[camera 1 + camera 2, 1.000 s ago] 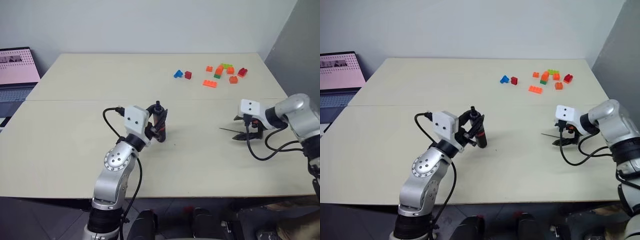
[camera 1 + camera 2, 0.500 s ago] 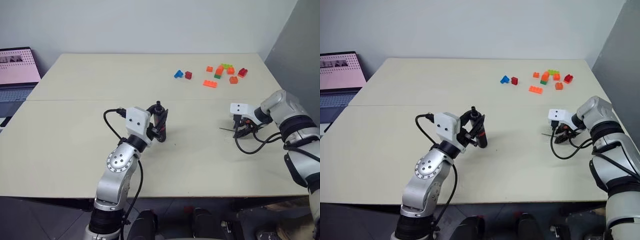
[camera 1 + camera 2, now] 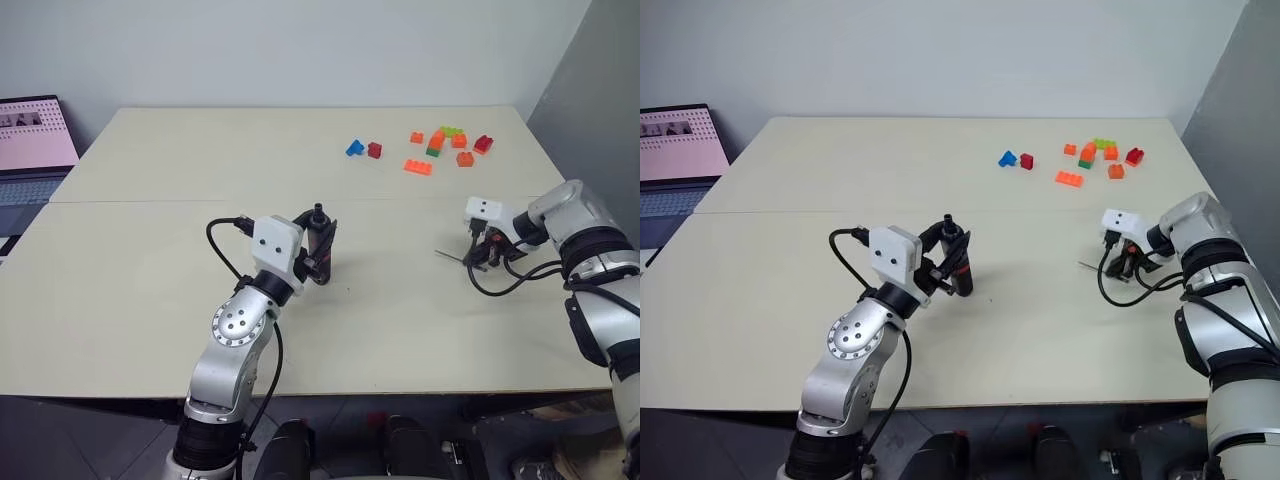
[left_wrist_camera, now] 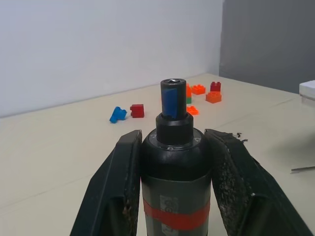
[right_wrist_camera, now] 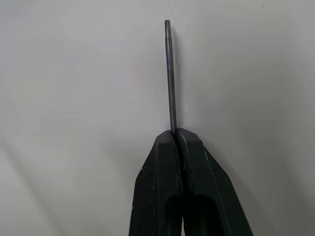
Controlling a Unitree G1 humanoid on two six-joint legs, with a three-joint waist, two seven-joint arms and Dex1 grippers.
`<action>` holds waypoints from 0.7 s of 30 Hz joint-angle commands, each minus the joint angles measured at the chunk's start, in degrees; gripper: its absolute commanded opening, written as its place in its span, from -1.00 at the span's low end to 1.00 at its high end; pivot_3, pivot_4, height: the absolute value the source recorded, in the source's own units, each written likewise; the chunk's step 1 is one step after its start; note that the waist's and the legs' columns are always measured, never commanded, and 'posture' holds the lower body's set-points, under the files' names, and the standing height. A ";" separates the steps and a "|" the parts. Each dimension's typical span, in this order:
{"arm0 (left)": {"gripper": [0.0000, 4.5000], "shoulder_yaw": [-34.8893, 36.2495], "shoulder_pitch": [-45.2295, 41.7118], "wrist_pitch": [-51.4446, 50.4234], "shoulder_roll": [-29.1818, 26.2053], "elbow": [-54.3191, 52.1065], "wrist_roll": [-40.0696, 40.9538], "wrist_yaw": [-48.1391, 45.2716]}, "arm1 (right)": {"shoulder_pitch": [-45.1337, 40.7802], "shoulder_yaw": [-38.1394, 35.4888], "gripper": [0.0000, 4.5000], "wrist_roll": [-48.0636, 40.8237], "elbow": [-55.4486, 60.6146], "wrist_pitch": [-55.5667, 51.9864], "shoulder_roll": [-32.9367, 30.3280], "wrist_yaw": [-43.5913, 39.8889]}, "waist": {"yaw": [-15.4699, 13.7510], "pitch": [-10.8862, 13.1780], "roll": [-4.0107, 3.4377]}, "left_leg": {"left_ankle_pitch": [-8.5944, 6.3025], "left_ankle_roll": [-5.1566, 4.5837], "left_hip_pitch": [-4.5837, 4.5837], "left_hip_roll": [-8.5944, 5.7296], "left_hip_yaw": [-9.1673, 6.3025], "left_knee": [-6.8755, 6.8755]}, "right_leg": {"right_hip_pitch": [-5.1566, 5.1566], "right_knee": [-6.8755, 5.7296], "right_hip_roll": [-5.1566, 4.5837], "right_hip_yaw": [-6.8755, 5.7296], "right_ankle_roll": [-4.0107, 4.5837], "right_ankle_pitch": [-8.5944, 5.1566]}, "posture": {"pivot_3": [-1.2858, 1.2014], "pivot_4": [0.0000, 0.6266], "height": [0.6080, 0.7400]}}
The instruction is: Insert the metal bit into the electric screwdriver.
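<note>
On the desk (image 3: 150, 250): left gripper (image 4: 173, 147) clamps the electric screwdriver (image 4: 174, 162) upright. Right gripper (image 5: 177, 135), fingers together, pinches the metal bit (image 5: 170, 73).

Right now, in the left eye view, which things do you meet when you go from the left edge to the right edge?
Open laptop with pink screen → left gripper holding the slim black electric screwdriver with a red band → blue toy brick → dark red toy brick → thin grey metal bit → right gripper, shut on it.

Head stereo pair overlooking table (image 3: 150, 300), wrist cameras close along fingers (image 5: 162, 177)
</note>
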State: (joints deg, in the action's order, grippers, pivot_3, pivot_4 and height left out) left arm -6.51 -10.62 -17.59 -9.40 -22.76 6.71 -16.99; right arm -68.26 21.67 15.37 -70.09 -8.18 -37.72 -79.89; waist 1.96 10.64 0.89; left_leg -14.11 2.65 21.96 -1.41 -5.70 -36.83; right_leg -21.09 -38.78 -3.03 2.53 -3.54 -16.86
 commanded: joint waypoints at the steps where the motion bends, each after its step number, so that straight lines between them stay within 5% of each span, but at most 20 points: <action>1: -0.27 -0.19 1.50 -0.94 -1.25 2.21 -1.76 0.57 | 1.00 -8.96 -1.00 -7.55 6.00 0.77 -0.78 2.88 | -0.01 0.00 0.00 | 0.00 0.00 0.00 0.00 -0.01 0.00 | 0.01 0.00 0.00 0.00 0.00 0.00 | 0.03 -0.52 1.00; 5: -0.27 0.51 1.47 0.85 -0.94 2.00 -2.65 2.39 | 8.05 -17.33 -1.00 -15.34 21.53 -3.12 0.17 6.52 | -0.01 0.00 0.01 | 0.00 0.00 0.02 0.01 -0.03 0.02 | 0.01 0.01 0.01 -0.01 0.00 0.00 | 0.03 -0.52 1.00; 12: -0.27 -1.16 0.75 4.09 0.88 1.13 -0.91 2.42 | 23.98 -30.58 -1.00 -29.34 61.67 -16.54 10.95 25.77 | 0.03 0.01 -0.01 | 0.00 0.00 0.09 0.10 -0.20 0.06 | -0.13 -0.10 0.05 0.03 -0.01 0.00 | 0.03 -0.52 1.00; 21: -0.27 -3.74 -1.57 3.93 0.75 0.60 2.59 -3.69 | 26.14 -33.01 -1.00 -37.75 80.81 -26.06 18.98 41.24 | -0.61 0.01 -0.02 | 0.00 0.00 0.53 0.00 -0.43 -0.03 | -0.33 -0.05 0.01 -0.20 -0.01 0.00 | 0.03 -0.52 1.00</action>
State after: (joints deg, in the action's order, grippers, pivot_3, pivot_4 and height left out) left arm -8.53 -11.18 -13.77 -8.79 -22.06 7.94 -18.93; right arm -41.14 -9.98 -19.97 7.06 -33.10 -18.87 -40.86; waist 1.35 10.65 0.87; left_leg -14.11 2.65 22.53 -1.43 -6.14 -36.87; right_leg -21.43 -38.80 -3.02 2.30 -3.55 -16.86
